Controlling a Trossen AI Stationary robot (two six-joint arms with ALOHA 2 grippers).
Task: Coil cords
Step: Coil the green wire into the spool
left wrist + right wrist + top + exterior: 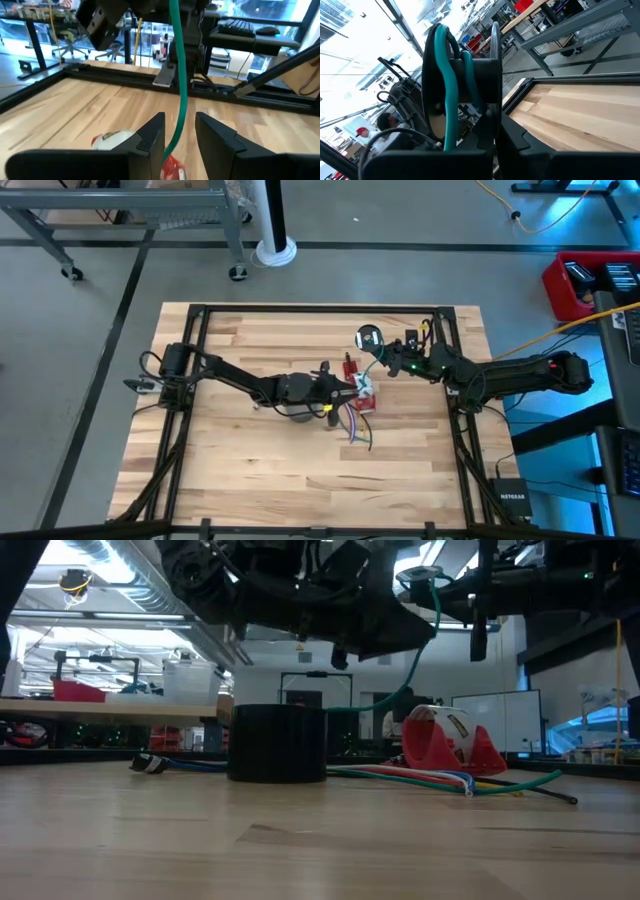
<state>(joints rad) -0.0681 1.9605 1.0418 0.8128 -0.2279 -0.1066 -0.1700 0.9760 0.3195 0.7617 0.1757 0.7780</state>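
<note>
A green cord [377, 362] is wound on a small round spool [370, 338] at the table's far right. Its tail [434, 625] runs down from the spool toward the red tape dispenser [362, 396]. My right gripper [388, 356] is shut on the spool and holds it above the table. My left gripper [345, 386] is open at mid-table, above the dispenser. The green tail [176, 100] passes between its two fingers [150, 137]; I cannot tell whether it touches them. Several loose coloured cords [356, 426] lie on the table beside the dispenser. My right gripper pinches the thin rim of one spool flange [495, 107] between its two fingers. The spool is lifted clear of the table and lies flat beyond the fingertips. The green cord's turns [447, 85] lie between the flanges.
A black round roll [277, 743] stands on the table under my left arm, next to the dispenser [450, 740]. The loose cords [430, 778] trail toward the near edge. A black frame [200, 315] borders the table. Bare wood lies at the near left.
</note>
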